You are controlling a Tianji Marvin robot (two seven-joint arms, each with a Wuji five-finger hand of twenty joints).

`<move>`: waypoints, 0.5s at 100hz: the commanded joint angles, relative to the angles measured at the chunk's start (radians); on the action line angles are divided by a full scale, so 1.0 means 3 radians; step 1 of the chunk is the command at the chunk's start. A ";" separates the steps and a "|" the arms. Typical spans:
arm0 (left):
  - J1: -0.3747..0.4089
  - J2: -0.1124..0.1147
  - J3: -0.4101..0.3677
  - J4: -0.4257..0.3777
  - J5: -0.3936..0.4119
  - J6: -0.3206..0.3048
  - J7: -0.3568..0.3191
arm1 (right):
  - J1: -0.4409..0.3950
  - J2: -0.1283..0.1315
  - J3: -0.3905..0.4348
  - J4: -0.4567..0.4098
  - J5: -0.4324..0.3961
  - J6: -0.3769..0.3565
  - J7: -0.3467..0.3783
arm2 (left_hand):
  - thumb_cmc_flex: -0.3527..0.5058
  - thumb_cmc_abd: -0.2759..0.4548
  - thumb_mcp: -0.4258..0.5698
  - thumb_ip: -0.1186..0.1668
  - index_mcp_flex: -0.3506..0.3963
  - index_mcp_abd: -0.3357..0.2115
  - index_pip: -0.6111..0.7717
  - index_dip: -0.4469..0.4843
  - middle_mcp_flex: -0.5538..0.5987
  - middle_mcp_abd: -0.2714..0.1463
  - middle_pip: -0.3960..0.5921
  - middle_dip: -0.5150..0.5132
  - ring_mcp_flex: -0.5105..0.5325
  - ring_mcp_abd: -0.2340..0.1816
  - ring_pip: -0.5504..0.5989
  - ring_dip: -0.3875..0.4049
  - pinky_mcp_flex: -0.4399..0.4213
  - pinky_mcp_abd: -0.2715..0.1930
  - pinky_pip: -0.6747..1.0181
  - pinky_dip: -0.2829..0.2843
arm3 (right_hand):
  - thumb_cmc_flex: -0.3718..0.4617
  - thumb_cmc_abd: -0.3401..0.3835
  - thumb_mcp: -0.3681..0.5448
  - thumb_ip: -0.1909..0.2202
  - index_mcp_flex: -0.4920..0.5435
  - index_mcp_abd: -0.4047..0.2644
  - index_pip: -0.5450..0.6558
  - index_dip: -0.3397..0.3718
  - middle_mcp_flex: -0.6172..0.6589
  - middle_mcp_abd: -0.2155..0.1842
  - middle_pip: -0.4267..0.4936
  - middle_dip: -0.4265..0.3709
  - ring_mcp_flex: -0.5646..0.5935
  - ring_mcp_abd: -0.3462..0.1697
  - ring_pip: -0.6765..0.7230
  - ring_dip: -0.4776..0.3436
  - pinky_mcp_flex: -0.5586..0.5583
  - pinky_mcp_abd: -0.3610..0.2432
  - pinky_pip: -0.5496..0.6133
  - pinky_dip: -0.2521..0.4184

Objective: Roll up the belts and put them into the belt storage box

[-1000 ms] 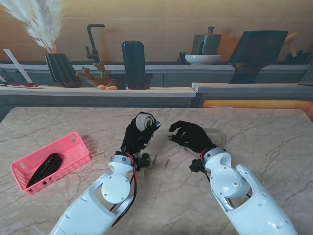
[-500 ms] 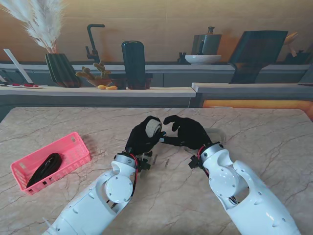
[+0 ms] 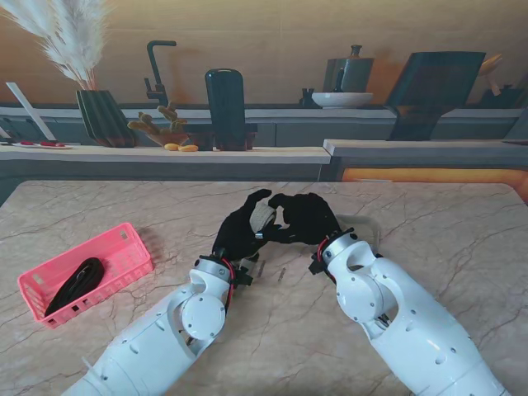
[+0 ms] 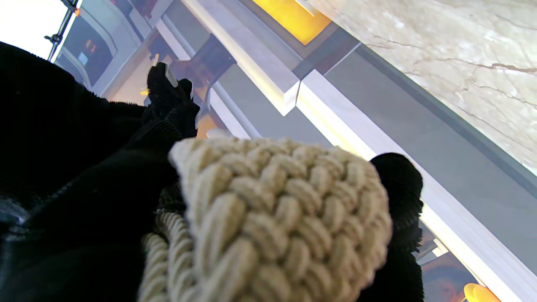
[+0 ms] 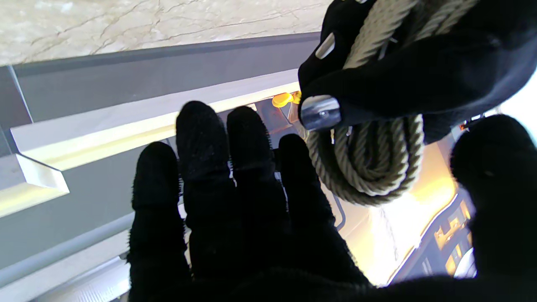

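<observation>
A rolled beige braided belt (image 3: 262, 219) is held up over the middle of the table in my left hand (image 3: 239, 231), whose black-gloved fingers are shut on it. The left wrist view shows the woven roll (image 4: 277, 218) filling the lower middle of the frame; in the right wrist view its coils (image 5: 369, 163) hang from the left hand's fingers (image 5: 402, 79). My right hand (image 3: 304, 219) is right beside the roll with its fingers (image 5: 235, 184) spread, touching or nearly touching it. A pink basket (image 3: 124, 247) at the left holds a black belt (image 3: 76, 283).
A clear storage box (image 3: 367, 227) lies on the marble table behind my right wrist, mostly hidden. Small brownish marks show on the table between my forearms. A counter with a vase, faucet and kettle runs along the far edge.
My right hand has moved left until it meets the roll in my left hand. The left hand shifted slightly right and farther from me, still holding the roll.
</observation>
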 commanded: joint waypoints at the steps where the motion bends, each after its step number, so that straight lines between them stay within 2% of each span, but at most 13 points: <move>1: -0.0003 -0.0002 0.0015 0.0004 0.0022 0.0019 -0.0003 | 0.0035 -0.0016 -0.0036 0.0011 -0.0013 -0.0001 -0.0020 | 0.0001 0.0001 0.0015 0.0127 -0.0120 0.0040 -0.0166 -0.0066 -0.0096 0.0029 0.0113 -0.0019 0.0278 -0.0448 0.0664 0.0097 -0.0001 0.0094 0.0205 0.0015 | 0.0005 0.0110 -0.0051 0.0128 0.0159 0.0045 0.0098 0.0074 0.0186 0.0032 0.0105 -0.0018 0.0141 0.0075 0.0147 -0.0006 0.0033 0.0107 0.0161 -0.0073; 16: -0.0028 -0.0003 0.0045 0.0037 0.0058 0.0039 0.0003 | 0.0100 -0.0024 -0.0131 0.0038 0.0018 0.0074 0.0018 | -0.0024 -0.0032 -0.0008 0.0117 -0.0137 0.0053 -0.0226 -0.0115 -0.0118 0.0051 0.0098 -0.0032 0.0278 -0.0445 0.0662 0.0088 -0.0003 0.0122 0.0199 0.0020 | 0.0265 0.0249 -0.0222 0.0148 0.0447 0.0000 0.0205 0.0117 0.0438 0.0046 0.0125 -0.0036 0.0313 0.0129 0.0253 -0.0014 0.0056 0.0143 0.0261 -0.0141; 33: -0.0050 0.0003 0.0078 0.0058 0.0099 0.0047 -0.0005 | 0.0173 -0.0047 -0.0215 0.0089 0.0106 0.0158 0.0025 | -0.0015 -0.0040 0.0010 0.0115 -0.0096 0.0046 -0.0232 -0.0135 -0.0118 0.0067 0.0095 -0.0039 0.0278 -0.0433 0.0670 0.0080 0.0002 0.0139 0.0200 0.0029 | 0.0261 0.0350 -0.0247 0.0160 0.0612 0.0021 0.0245 0.0122 0.0580 0.0065 0.0161 -0.0026 0.0437 0.0132 0.0325 -0.0014 0.0090 0.0188 0.0303 -0.0173; 41: -0.0054 0.0003 0.0084 0.0060 0.0099 0.0051 -0.0010 | 0.0192 -0.0056 -0.0240 0.0106 0.0158 0.0175 0.0037 | -0.0014 -0.0042 0.0013 0.0113 -0.0084 0.0044 -0.0235 -0.0141 -0.0116 0.0069 0.0095 -0.0041 0.0279 -0.0428 0.0673 0.0076 0.0002 0.0139 0.0199 0.0030 | 0.0670 0.0545 -0.0495 0.0187 0.0657 -0.0022 0.0261 0.0126 0.0628 0.0042 0.0147 -0.0033 0.0466 0.0114 0.0349 -0.0050 0.0087 0.0191 0.0334 -0.0241; 43: -0.0054 0.0003 0.0085 0.0059 0.0099 0.0054 -0.0013 | 0.0195 -0.0058 -0.0245 0.0109 0.0179 0.0177 0.0042 | -0.0017 -0.0041 0.0012 0.0112 -0.0083 0.0044 -0.0236 -0.0142 -0.0117 0.0067 0.0095 -0.0041 0.0278 -0.0426 0.0674 0.0075 0.0002 0.0139 0.0199 0.0031 | 0.0864 0.0656 -0.0698 0.0218 0.0672 -0.0047 0.0274 0.0122 0.0644 0.0036 0.0142 -0.0034 0.0467 0.0111 0.0350 -0.0055 0.0084 0.0185 0.0330 -0.0257; 48: -0.0058 0.0003 0.0087 0.0063 0.0099 0.0055 -0.0015 | 0.0200 -0.0066 -0.0256 0.0112 0.0242 0.0185 0.0057 | -0.0014 -0.0043 0.0017 0.0112 -0.0077 0.0041 -0.0236 -0.0145 -0.0113 0.0070 0.0095 -0.0042 0.0278 -0.0423 0.0675 0.0073 0.0001 0.0141 0.0197 0.0032 | 0.1279 0.0786 -0.0954 0.0281 0.0703 -0.0097 0.0310 0.0108 0.0673 0.0021 0.0117 -0.0038 0.0465 0.0099 0.0342 -0.0060 0.0069 0.0174 0.0318 -0.0277; 50: -0.0058 0.0003 0.0087 0.0064 0.0099 0.0056 -0.0015 | 0.0200 -0.0068 -0.0259 0.0109 0.0264 0.0193 0.0067 | -0.0018 -0.0040 0.0016 0.0111 -0.0075 0.0041 -0.0237 -0.0146 -0.0114 0.0072 0.0094 -0.0042 0.0278 -0.0422 0.0675 0.0072 -0.0001 0.0143 0.0196 0.0032 | 0.1448 0.0767 -0.1005 0.0297 0.0696 -0.0125 0.0395 -0.0037 0.0684 0.0020 0.0117 -0.0033 0.0464 0.0091 0.0337 -0.0060 0.0065 0.0170 0.0316 -0.0279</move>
